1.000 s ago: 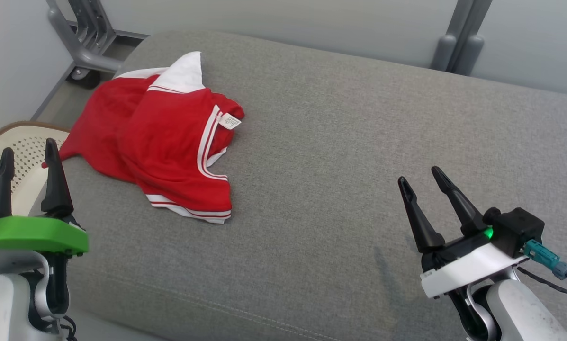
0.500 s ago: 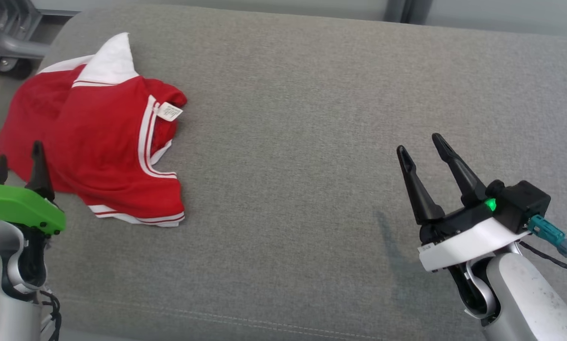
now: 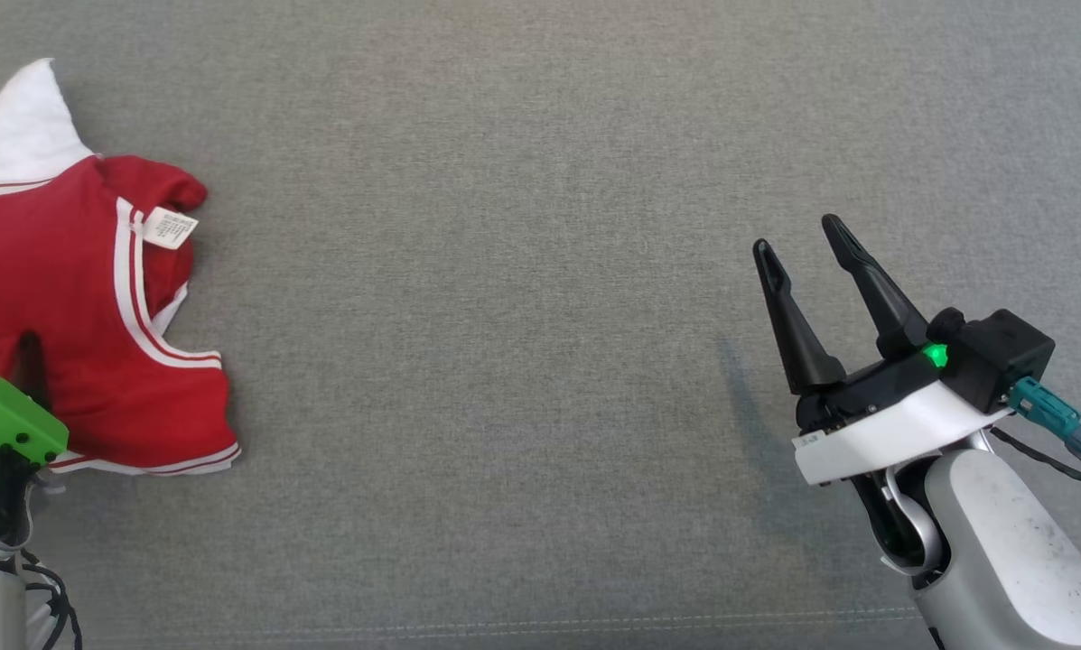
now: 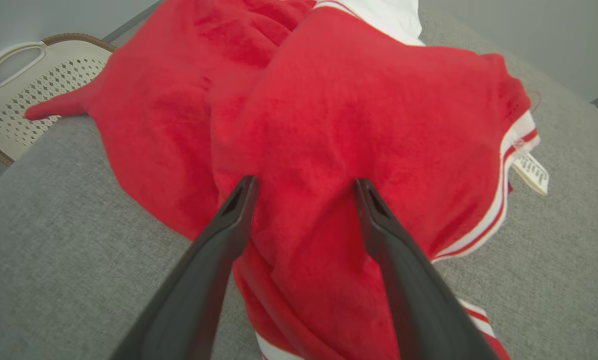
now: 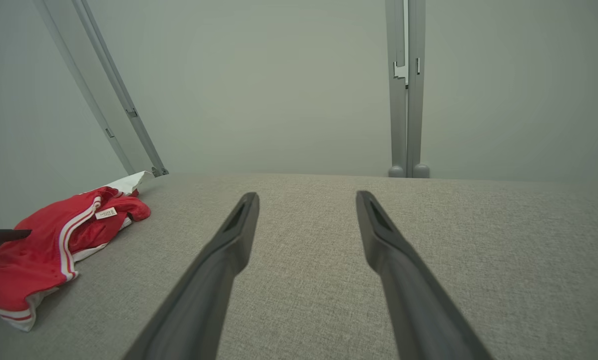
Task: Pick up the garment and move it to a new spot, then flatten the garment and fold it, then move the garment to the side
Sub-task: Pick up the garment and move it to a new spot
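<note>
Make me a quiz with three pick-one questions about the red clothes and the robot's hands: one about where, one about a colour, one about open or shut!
1. In the head view, where does the red garment lie on the gray cushion?
A. far left
B. middle
C. far right

2. What colour is the trim along the garment's edges?
A. blue
B. white
C. black

3. How is the right gripper?
A. shut on the garment
B. shut and empty
C. open, holding nothing

Answers:
1 A: it lies at the picture's left edge, by the left gripper.
2 B: white bands with thin red stripes run along its edges.
3 C: its two fingers stand apart over bare cushion.
</note>
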Tool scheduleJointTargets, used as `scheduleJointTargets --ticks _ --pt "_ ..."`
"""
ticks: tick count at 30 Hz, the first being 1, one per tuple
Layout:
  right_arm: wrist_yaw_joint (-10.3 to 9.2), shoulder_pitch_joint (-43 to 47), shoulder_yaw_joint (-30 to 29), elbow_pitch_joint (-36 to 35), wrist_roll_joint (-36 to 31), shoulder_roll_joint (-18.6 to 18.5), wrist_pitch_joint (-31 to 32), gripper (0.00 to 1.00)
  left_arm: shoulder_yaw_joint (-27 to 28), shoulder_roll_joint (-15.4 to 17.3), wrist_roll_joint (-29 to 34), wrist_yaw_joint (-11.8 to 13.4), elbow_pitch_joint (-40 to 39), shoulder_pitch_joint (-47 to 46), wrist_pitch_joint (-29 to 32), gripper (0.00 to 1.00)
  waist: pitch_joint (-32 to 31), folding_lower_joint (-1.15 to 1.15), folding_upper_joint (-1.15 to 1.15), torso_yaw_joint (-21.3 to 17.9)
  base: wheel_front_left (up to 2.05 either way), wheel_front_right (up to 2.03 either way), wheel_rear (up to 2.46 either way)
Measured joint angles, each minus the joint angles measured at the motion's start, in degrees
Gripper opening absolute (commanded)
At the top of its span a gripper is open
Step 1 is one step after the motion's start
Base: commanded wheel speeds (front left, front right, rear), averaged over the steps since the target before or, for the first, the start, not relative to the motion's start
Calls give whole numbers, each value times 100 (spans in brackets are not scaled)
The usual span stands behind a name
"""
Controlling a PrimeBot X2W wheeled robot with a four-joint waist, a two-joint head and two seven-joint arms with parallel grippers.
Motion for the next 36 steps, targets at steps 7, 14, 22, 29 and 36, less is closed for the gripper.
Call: scheduleJointTargets --ticks 7,14,22,29,36 --pt "0 -15 -101 92 0 8 -1 100 -170 -23 -15 -1 350 -153 227 100 152 0 0 -233 0 0 0" --pt "0 -24 -152 187 1 20 -1 100 -241 -25 -9 -101 610 -363 260 0 93 0 0 -197 0 0 0" --pt "35 -66 -144 312 1 97 -1 100 -321 -9 7 -236 834 -450 247 0 -52 0 0 -156 0 0 0" --pt "37 -66 -155 393 1 113 -1 100 -383 19 142 -416 860 -633 53 0 -223 0 0 -128 0 0 0" --pt "59 -66 -168 423 3 155 -2 100 -565 46 308 -648 779 -811 -211 0 -421 0 0 -108 0 0 0"
